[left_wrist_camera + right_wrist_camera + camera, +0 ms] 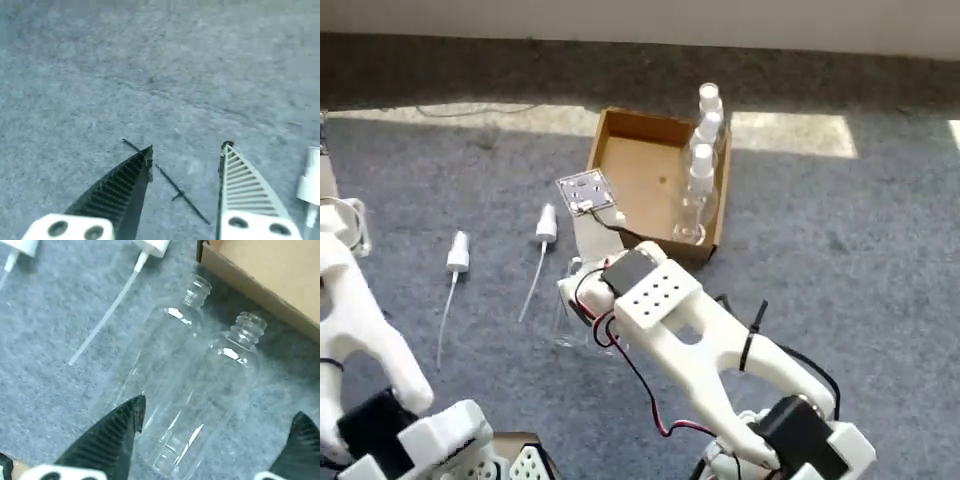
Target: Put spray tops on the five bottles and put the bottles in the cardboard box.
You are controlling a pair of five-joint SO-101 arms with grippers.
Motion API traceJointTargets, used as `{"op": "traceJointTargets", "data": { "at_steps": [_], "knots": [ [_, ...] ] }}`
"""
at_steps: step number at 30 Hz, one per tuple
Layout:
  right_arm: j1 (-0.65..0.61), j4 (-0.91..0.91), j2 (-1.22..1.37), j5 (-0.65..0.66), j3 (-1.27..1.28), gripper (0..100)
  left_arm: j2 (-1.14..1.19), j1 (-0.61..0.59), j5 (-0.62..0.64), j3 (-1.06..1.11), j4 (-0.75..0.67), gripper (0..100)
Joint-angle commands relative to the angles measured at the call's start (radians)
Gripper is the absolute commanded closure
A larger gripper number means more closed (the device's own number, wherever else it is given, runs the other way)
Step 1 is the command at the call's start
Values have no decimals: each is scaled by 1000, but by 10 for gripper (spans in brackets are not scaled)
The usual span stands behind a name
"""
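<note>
As two bottles lack tops, entries run left to right.

- Left gripper [187,147]: jaws apart, empty, over grey carpet.
- First spray top [457,255], second spray top [547,225]: lying loose, apart.
- Uncapped bottles, nearer [215,390] and farther [165,340]: close together, just beside the box.
- Right gripper [220,410]: jaws wide, straddling the nearer bottle. Advised: grip that body alone and keep the neck free.
- Cardboard box [620,130]: three capped bottles [705,150] inside.
</note>
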Motion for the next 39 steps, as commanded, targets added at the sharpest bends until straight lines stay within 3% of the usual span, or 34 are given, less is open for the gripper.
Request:
{"op": "traceJointTargets", "data": {
  "at_steps": [1, 6, 15, 25, 34, 36, 39],
  "knots": [
    [-5, 2, 38, -8, -58, 620, 96, -91, -28, -76, -126, 789],
    [30, -19, 120, -8, -62, 620, 206, -119, -29, -73, -241, 789],
    [114, -68, 193, -8, -54, 629, 246, -96, -29, -71, -259, 789],
    [91, -21, 58, 3, 76, 998, 239, -96, -28, -82, -253, 789],
    [168, 220, -415, 325, 148, 994, 200, -105, -28, -84, -206, 789],
    [252, 343, -530, 419, 145, 994, 140, -104, -28, -84, -124, 789],
    [504, 467, -677, 554, 140, 994, 8, -79, -28, -71, -8, 789]
  ]
}}
